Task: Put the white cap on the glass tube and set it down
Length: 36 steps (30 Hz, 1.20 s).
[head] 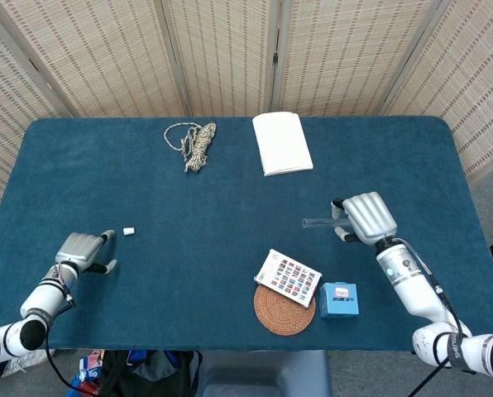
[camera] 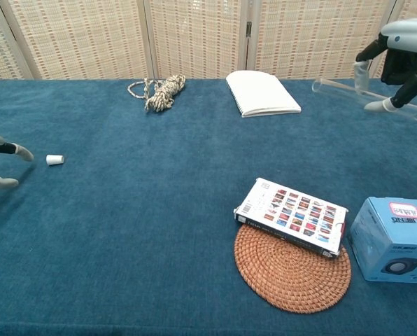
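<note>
Two hands up. Nearest me: woven coaster [camera: 292, 274] w/ card box [camera: 292, 216] lying half on it, blue box [camera: 393, 239] just beside, R side of counter [head: 230, 248]. My L hand [head: 83, 250] sits low over the counter, fingers spread, holding nothing; white cap [head: 129, 231] lies on the cloth just past its fingertips, not touching. My R hand [head: 364, 217] grips the glass tube [camera: 334, 89] roughly level, off the counter, open end pointing left. Far side: coiled rope [head: 197, 145] and white notebook [head: 282, 143], apart from each other.
</note>
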Each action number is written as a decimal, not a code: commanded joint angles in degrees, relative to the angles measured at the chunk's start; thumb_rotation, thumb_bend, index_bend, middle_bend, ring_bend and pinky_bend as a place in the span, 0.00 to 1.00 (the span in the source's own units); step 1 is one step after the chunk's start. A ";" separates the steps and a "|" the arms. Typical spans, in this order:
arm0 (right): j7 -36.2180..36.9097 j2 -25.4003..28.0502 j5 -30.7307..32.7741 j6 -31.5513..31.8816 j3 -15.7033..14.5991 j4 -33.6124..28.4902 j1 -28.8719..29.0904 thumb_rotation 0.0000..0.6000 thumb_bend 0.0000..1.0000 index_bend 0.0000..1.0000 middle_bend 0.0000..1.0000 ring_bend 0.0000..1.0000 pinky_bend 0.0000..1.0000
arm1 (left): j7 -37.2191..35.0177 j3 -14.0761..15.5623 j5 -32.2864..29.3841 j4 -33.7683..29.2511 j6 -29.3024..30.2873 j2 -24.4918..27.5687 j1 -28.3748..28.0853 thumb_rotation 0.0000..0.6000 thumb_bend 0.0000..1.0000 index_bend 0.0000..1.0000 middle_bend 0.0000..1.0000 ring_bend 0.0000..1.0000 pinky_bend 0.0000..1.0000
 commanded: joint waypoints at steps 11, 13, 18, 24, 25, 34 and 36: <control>0.65 0.41 -0.22 0.34 0.24 0.11 -0.77 1.00 0.83 0.81 1.00 1.00 1.00 | -0.85 1.71 -2.09 1.30 0.25 -1.71 -2.77 0.45 0.36 0.07 0.94 0.94 0.95; 0.80 0.40 -0.31 0.40 0.26 0.18 -0.89 1.00 0.83 0.81 1.00 1.00 1.00 | -1.00 1.84 -1.93 1.00 0.51 -1.74 -3.04 0.45 0.36 0.07 0.94 0.94 0.95; 1.18 0.60 -0.52 0.68 0.40 0.20 -1.24 1.00 0.83 0.81 1.00 1.00 1.00 | -1.64 2.10 -1.69 0.53 0.89 -1.95 -3.68 0.45 0.36 0.07 0.94 0.94 0.96; 1.38 0.96 -0.76 0.96 0.47 0.05 -1.67 1.00 0.83 0.81 1.00 1.00 1.00 | -1.61 2.56 -2.17 0.16 1.43 -2.17 -4.66 0.46 0.36 0.07 0.94 0.94 0.95; 1.42 1.01 -0.80 1.02 0.45 0.01 -1.76 1.00 0.83 0.81 1.00 1.00 1.00 | -1.62 2.61 -2.24 0.04 1.52 -2.17 -4.80 0.45 0.36 0.07 0.94 0.94 0.95; 1.87 1.23 -1.27 1.45 0.56 -0.15 -2.34 1.00 0.83 0.81 1.00 1.00 1.00 | -0.83 3.12 -2.73 -1.49 2.91 -1.87 -6.32 0.46 0.36 0.07 0.94 0.94 0.96; 2.10 1.24 -1.32 1.44 0.58 -0.09 -2.47 1.00 0.83 0.82 1.00 1.00 1.00 | -0.42 3.31 -2.87 -1.82 3.20 -1.88 -6.71 0.46 0.36 0.07 0.94 0.94 0.95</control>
